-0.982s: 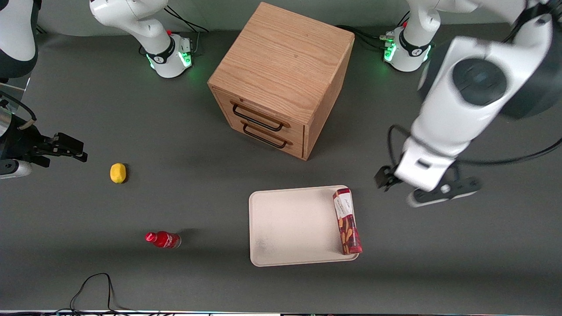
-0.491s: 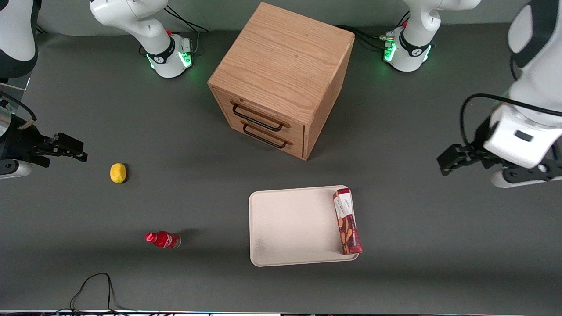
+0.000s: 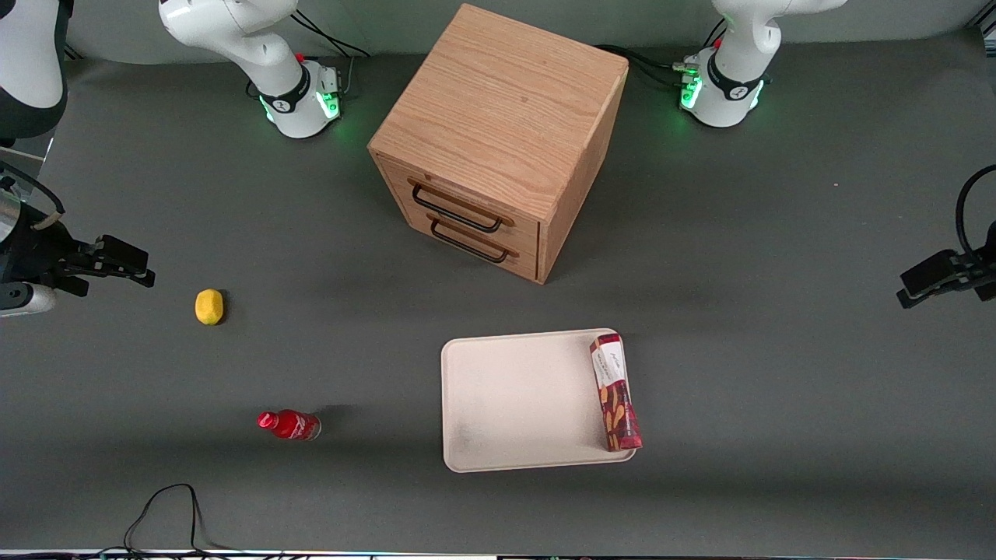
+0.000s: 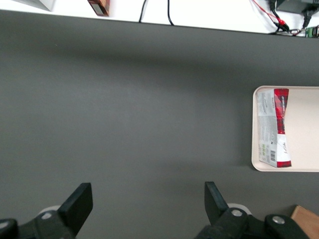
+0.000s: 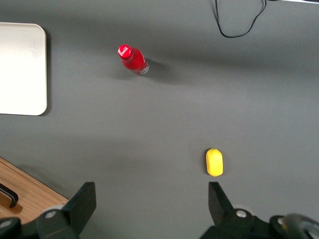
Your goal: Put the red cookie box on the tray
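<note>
A: State the position of the red cookie box (image 3: 615, 391).

B: It lies flat in the tray (image 3: 513, 404), lengthwise along the tray edge that faces the working arm's end of the bench. Its white-panel end points toward the wooden drawer cabinet (image 3: 498, 140); its biscuit-print end sits at the tray corner nearest the front camera, touching the rim there.

A: Tray contents?

B: The box only. The remaining tray surface is bare cream.

A: Report the gripper (image 4: 144, 204).

B: It is released: the left wrist view shows both fingers (image 4: 77, 201) spread wide with only grey bench between them, holding nothing. It hangs at the working arm's end of the bench, well apart from the tray.

A: Differences between views?

B: The front view shows only the gripper's dark tip at the frame edge; the left wrist view gives the finger spacing and the box's white side with a barcode. The front and right wrist views add a red bottle (image 3: 289, 425) and a yellow object (image 3: 208, 306) toward the parked arm's end.
</note>
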Available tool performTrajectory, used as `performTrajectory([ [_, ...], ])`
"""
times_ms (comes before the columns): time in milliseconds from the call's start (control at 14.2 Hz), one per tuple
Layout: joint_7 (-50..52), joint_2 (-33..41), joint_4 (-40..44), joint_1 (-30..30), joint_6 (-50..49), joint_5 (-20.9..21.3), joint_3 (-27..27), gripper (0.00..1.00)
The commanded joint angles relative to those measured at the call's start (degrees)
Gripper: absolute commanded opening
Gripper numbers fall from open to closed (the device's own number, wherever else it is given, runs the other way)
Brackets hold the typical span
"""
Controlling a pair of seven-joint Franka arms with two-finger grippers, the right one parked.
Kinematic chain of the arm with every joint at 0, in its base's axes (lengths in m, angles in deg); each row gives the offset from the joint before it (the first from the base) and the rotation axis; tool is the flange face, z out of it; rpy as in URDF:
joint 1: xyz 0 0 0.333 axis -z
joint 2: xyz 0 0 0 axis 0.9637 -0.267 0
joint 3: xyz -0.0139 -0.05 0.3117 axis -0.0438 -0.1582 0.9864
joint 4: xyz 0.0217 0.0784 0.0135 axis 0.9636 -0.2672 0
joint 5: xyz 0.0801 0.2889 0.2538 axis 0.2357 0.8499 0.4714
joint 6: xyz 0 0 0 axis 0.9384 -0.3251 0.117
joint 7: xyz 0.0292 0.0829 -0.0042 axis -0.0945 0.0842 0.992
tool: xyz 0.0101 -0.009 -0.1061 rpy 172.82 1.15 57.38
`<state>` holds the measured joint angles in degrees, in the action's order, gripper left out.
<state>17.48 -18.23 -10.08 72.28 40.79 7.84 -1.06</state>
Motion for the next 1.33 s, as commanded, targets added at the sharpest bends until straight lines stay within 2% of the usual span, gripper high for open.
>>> performTrajectory([
  [0, -1.04, 10.08, -14.38, -0.23, 5.53, -0.74, -0.42, 1.00],
  [140, -0.16, 11.15, -14.66, 0.38, 3.71, -1.09, -0.42, 1.00],
  [421, 1.95, 10.63, -9.93, 0.73, -8.33, -1.35, -0.68, 1.00],
  [632, 3.00, 10.54, -7.46, 1.00, -12.29, -1.26, -0.59, 1.00],
  [772, 4.50, 10.54, -7.37, 2.92, -12.65, -0.91, -0.07, 1.00],
  [1263, 4.59, 10.54, -6.58, 2.41, -14.85, -0.83, -0.07, 1.00],
])
